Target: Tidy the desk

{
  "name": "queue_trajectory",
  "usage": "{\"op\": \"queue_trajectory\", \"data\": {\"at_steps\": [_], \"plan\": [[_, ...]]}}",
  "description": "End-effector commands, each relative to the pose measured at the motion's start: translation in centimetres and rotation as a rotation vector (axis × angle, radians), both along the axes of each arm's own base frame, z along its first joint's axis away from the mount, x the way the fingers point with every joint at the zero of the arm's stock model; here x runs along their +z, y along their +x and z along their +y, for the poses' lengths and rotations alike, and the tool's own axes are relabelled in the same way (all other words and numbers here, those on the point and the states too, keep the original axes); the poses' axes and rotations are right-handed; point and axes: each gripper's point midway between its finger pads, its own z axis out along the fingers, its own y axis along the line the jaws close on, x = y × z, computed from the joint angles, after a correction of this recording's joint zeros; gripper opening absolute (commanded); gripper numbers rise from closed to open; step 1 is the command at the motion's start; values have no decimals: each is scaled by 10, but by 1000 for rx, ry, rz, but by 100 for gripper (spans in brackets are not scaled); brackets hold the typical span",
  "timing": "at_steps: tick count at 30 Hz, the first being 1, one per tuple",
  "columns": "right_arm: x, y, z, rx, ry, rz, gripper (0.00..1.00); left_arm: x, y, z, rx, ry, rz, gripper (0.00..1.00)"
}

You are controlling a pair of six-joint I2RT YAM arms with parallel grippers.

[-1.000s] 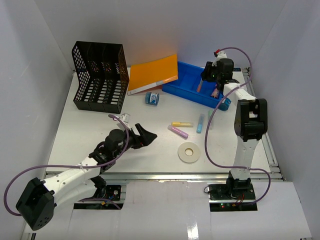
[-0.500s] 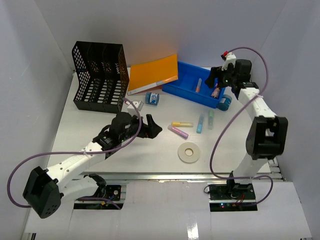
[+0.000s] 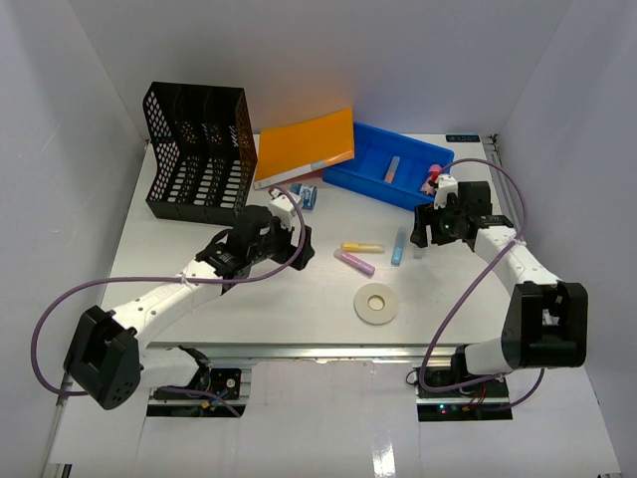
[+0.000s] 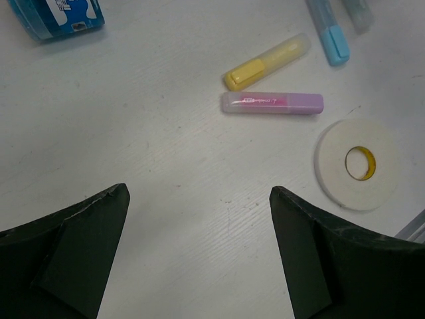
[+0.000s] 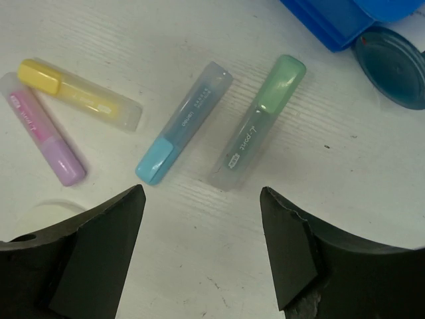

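On the white desk [image 3: 189,261] lie a yellow highlighter [image 3: 361,246], a pink one [image 3: 354,262], a blue one [image 3: 398,246] and a green one [image 3: 418,239]. My right gripper [image 3: 429,228] hovers open just over the near ends of the blue highlighter [image 5: 184,123] and the green highlighter [image 5: 262,119], with only bare tabletop between its jaws [image 5: 202,191]. My left gripper [image 3: 297,257] is open and empty over bare desk [image 4: 198,193], a little short of the pink highlighter [image 4: 272,103] and the yellow highlighter [image 4: 267,62].
A white tape roll [image 3: 376,304] lies near the front. At the back are a blue tray [image 3: 370,181] holding small items, an orange folder [image 3: 307,144] and a black file rack [image 3: 199,149]. A small blue jar and a blue lid [image 5: 392,66] sit by the tray.
My right gripper has left the blue tray, opened, and come forward and down over the green and blue highlighters. My left arm has reached farther out toward the pink and yellow ones.
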Motion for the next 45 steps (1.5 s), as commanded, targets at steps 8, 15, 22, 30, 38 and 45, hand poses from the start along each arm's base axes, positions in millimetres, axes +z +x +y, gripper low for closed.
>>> {"op": "queue_trajectory", "data": {"at_steps": [8, 15, 22, 30, 38, 45], "plan": [[-34, 24, -20, -213, -101, 24, 72, 16, 2, 19, 25, 49, -101, 98], [-53, 39, -27, -264, -142, 61, 68, 17, 5, 25, 53, 66, -114, 98], [-70, 43, -25, -255, -143, 99, 58, 15, 6, 26, 58, 74, -113, 98], [-83, 36, -19, -220, -123, 132, 38, 13, 7, 28, 62, 77, -107, 98], [-67, 21, -3, -107, -56, 135, 18, 10, 8, 30, 66, 86, -105, 98], [1, 1, 38, 275, 65, 44, 8, 11, 7, 30, 63, 84, -106, 98]]}}
